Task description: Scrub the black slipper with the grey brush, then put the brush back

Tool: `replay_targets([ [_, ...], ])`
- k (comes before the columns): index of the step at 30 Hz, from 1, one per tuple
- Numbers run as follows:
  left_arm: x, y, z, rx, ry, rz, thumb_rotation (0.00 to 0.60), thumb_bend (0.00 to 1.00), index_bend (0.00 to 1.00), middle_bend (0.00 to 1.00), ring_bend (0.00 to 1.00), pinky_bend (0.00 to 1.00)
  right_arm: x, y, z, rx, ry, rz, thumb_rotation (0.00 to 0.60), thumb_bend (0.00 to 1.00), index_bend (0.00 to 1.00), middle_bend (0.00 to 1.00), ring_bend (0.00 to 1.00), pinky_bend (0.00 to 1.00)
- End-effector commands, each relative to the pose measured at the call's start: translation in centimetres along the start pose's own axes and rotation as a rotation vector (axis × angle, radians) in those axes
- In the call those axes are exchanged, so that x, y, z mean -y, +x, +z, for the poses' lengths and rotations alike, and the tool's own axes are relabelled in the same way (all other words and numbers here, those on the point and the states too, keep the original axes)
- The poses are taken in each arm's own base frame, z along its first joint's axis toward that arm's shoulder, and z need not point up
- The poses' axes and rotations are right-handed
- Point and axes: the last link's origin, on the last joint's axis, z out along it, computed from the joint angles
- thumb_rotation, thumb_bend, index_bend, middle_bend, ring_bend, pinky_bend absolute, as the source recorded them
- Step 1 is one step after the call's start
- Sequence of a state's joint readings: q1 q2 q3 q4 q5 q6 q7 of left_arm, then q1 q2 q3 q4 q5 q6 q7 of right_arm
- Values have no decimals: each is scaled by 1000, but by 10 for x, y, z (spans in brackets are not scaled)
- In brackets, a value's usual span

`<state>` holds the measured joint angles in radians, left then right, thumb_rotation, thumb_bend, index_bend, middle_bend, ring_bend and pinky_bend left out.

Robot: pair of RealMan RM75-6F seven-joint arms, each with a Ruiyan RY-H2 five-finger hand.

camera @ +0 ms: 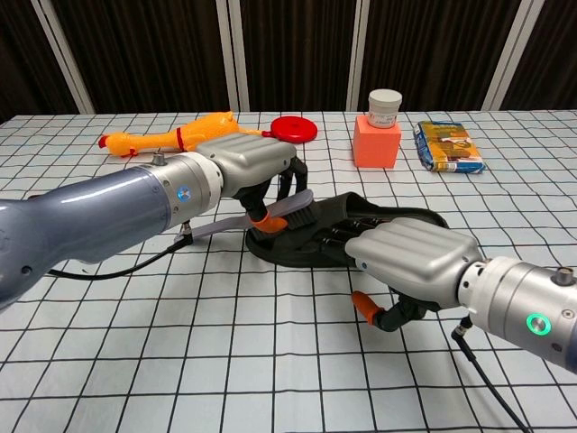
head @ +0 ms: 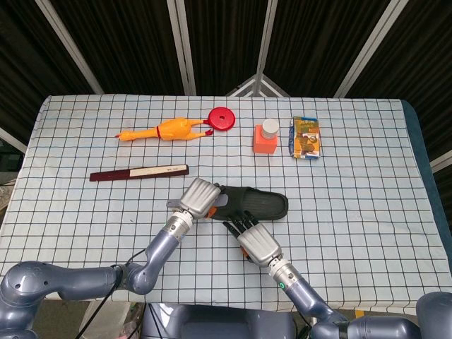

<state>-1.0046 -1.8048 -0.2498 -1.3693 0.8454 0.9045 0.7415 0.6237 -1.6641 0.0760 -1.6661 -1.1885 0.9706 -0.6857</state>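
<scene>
The black slipper lies on the checked cloth near the table's middle. My left hand grips the grey brush by its head, and its handle sticks out to the left. The bristle end rests on the slipper's near-left end. My right hand lies just in front of the slipper, its dark fingers pressing on the slipper's near edge, holding it in place.
A yellow rubber chicken and a red disc lie at the back left. An orange box with a white jar on it and a snack packet sit back right. A dark red flat stick lies left of the slipper.
</scene>
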Motion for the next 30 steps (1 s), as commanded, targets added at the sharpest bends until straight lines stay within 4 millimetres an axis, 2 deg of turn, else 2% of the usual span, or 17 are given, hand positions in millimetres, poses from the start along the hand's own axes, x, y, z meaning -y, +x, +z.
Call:
replay_targets([
  [1,4,0,0,16,12,3,600,443,422,587,554,557,1,0,0,-1,2,2,600,697,0,34,11,70],
  [14,-20,9,18,-35,-45,-80,600,463,425,594,554,557,-2,0,1,3,-2,26,600,698,0,34,11,70],
  [19,-35,8,28,-24,-75,-150,600,471,426,595,554,557,-5,2,1,1,-8,40,600,698,0,34,11,70],
  [30,-41,13,40,-18,-60,-148,600,479,430,597,554,557,-7,6,-4,-11,-5,40,600,698,0,34,12,70],
])
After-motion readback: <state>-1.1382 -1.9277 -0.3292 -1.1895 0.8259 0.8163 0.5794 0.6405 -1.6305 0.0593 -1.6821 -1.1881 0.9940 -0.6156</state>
